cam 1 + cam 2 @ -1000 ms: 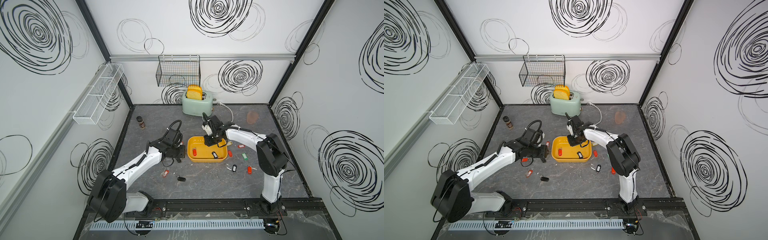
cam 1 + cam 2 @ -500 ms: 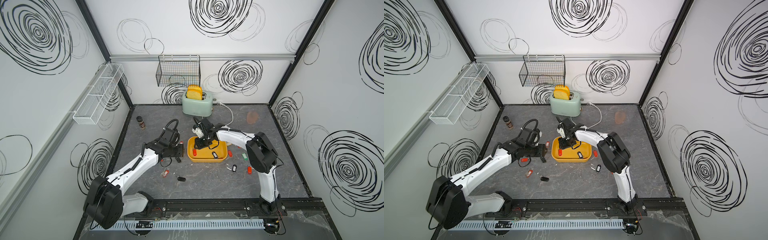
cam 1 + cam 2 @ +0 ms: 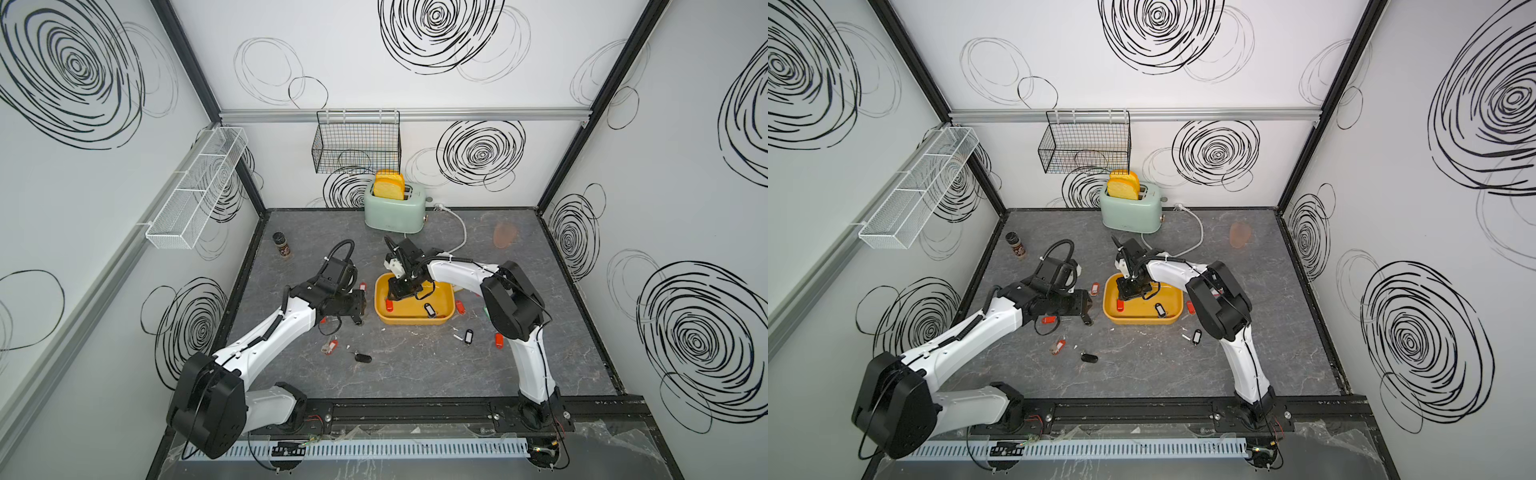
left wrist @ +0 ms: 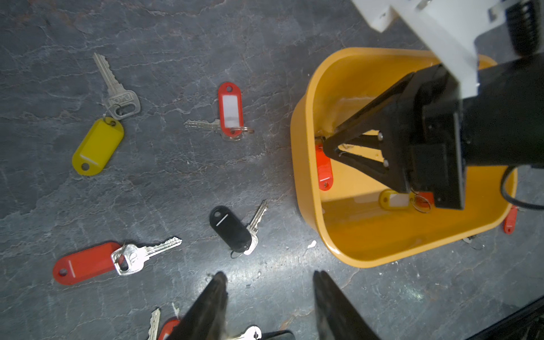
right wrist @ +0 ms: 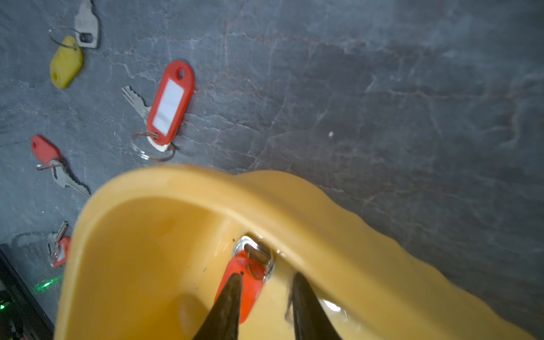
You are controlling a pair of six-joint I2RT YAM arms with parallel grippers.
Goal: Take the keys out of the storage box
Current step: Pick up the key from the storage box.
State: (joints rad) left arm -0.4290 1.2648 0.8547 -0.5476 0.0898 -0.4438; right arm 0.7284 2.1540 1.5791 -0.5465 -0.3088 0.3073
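Observation:
The yellow storage box [image 3: 440, 320] [image 3: 1144, 320] sits mid-table. Inside it lie a red-tagged key [image 5: 244, 284] [image 4: 323, 167] [image 3: 389, 306], a black-tagged key [image 3: 428, 309] and a yellow-tagged key [image 4: 394, 200]. My right gripper [image 5: 268, 278] [image 3: 397, 291] reaches down into the box's left end, open. One of its fingers overlaps the red tag close to the box wall. My left gripper [image 4: 269, 275] [image 3: 359, 316] hovers open over bare table just left of the box, holding nothing. More keys lie on the table outside: red tag [image 4: 231, 109], black tag [image 4: 231, 228], yellow tag [image 4: 98, 145].
A mint toaster [image 3: 395, 212] with toast stands at the back, and its white cord [image 3: 461, 232] trails toward the box. A spice jar [image 3: 281, 245] stands back left. More keys [image 3: 468, 336] lie right of the box. A black wire basket [image 3: 357, 143] and a white mesh rack [image 3: 195, 191] hang on the walls.
My right gripper has moved left and down into the box's left end, over the red-tagged key, and its jaws have widened a little. The left arm has hardly moved.

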